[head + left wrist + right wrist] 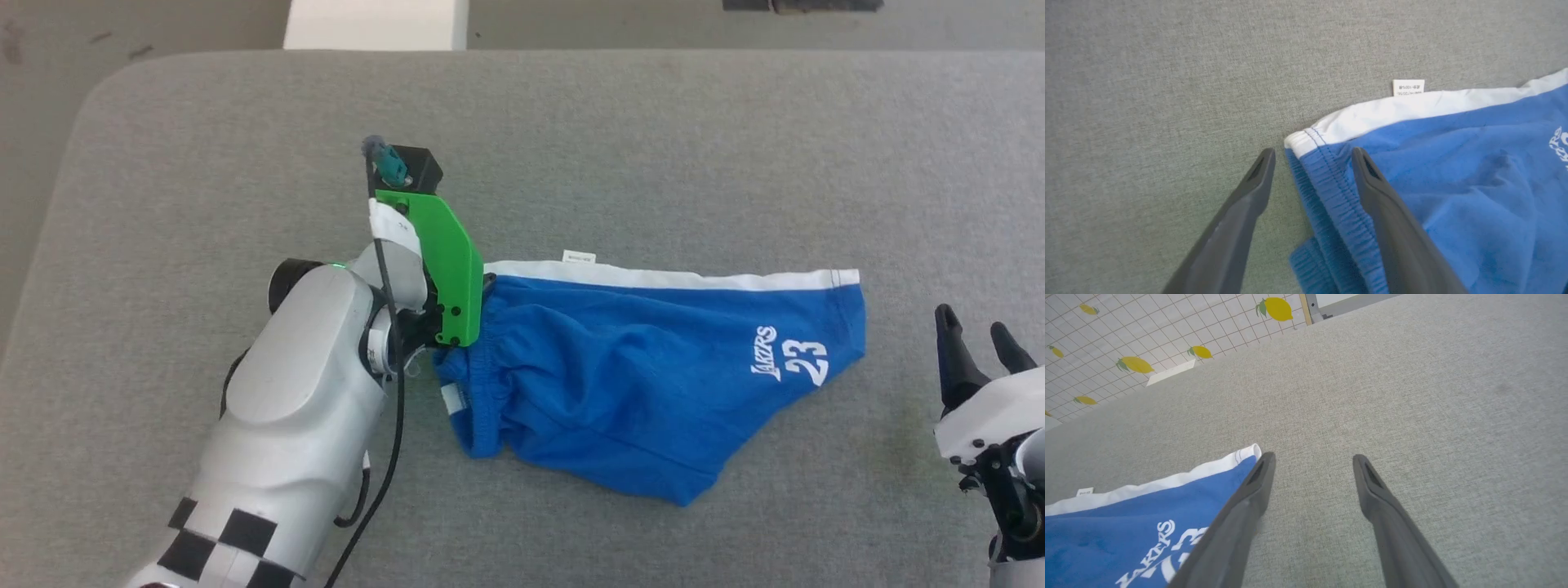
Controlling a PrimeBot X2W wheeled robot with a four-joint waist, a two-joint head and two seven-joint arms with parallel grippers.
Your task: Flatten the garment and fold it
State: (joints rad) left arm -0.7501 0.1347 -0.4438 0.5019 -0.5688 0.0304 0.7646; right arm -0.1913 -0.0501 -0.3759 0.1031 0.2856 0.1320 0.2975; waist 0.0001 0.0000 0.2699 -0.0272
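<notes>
Here: blue shorts (645,376) lying rumpled on grey tabletop (653,147), long axis left to right across head view. Gathered waistband (1331,192) at robot's left end, printed leg hem (849,327) at right end. Left end effector (1312,157) nearer: fingers spread, straddling waistband corner, gripping nothing. Right end effector (1312,461) also spread and empty, over bare tabletop just beyond hem. Likely next: left pinches waistband corner.

The left forearm (302,392) reaches up from the lower left, checkered black and white near the elbow, its wrist turned to the right under a green bracket (445,261). The left gripper (1312,157) tilts downward, its two dark fingers spread apart. The right gripper (973,325) rests at the lower right, fingers pointing up and likewise parted.
</notes>
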